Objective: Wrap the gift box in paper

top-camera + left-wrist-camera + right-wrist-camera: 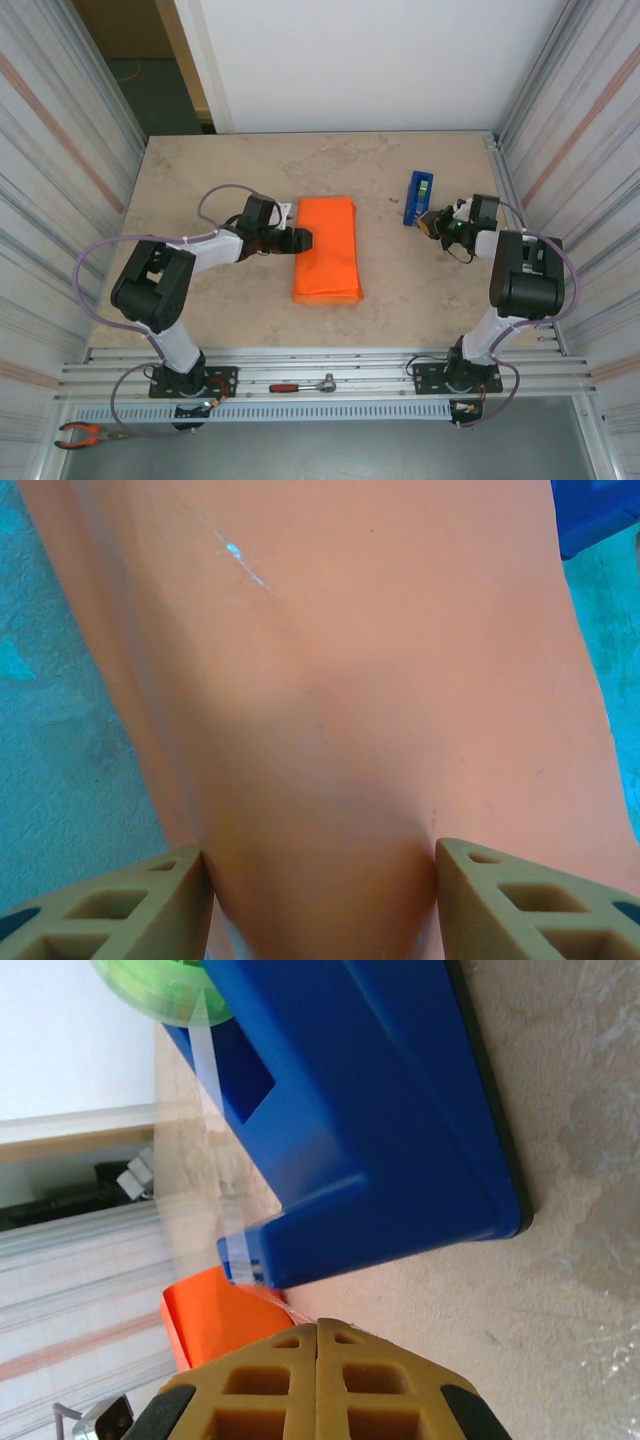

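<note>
Because the thin bright orange paper (325,250) is already folded into a long flat bundle at the middle of the frame, presumably with the pale pink gift box inside, the step looks like pinning that fold while tape is fetched. Its top face is smooth and matte, with one faint scuff and a slight swell near the middle. Its edges lie fairly square on the beige stone-look tabletop (220,170). At the bundle's left edge the left hand (303,240) has its fingers (120,910) part-way apart, the paper filling the gap and touching both inner faces; I judge that a hold on the paper. Done well, it presses evenly without tugging, since so thin a sheet could spring open or tear. Toward the right of the frame, well apart from the paper, the right hand (432,222) is closed, fingers flush together, just beside the blue plastic tape dispenser (419,197) with its green roll (150,980).
</note>
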You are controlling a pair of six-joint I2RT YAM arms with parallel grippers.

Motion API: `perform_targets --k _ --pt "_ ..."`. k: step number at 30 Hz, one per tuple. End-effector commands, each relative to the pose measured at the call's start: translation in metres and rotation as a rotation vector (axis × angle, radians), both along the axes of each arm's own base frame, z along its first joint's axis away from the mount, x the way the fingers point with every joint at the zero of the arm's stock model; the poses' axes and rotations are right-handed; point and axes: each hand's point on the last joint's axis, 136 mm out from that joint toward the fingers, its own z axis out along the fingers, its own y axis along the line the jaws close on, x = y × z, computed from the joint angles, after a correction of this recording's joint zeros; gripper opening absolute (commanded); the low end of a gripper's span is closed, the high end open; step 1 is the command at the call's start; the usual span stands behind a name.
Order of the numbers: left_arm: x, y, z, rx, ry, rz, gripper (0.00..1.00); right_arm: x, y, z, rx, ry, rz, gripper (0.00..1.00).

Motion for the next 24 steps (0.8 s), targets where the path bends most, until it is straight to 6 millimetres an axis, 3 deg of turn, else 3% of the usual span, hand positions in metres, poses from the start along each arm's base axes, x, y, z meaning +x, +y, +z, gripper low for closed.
perform_targets --k 1,12,19,24 --pt "-0.042 0.017 -0.058 0.146 0.176 -0.043 0.57 -0.012 0.003 -0.029 0.032 0.104 -0.018 0.00" --pt "-0.042 0.017 -0.058 0.145 0.175 -0.044 0.56 -0.005 0.013 -0.049 0.076 0.145 -0.020 0.00" --pt "-0.043 0.017 -0.057 0.145 0.176 -0.044 0.56 -0.002 0.028 -0.017 0.063 0.059 0.053 0.00" --pt "-0.043 0.017 -0.058 0.147 0.177 -0.044 0.56 -0.001 0.055 0.016 0.046 -0.010 0.146 0.00"
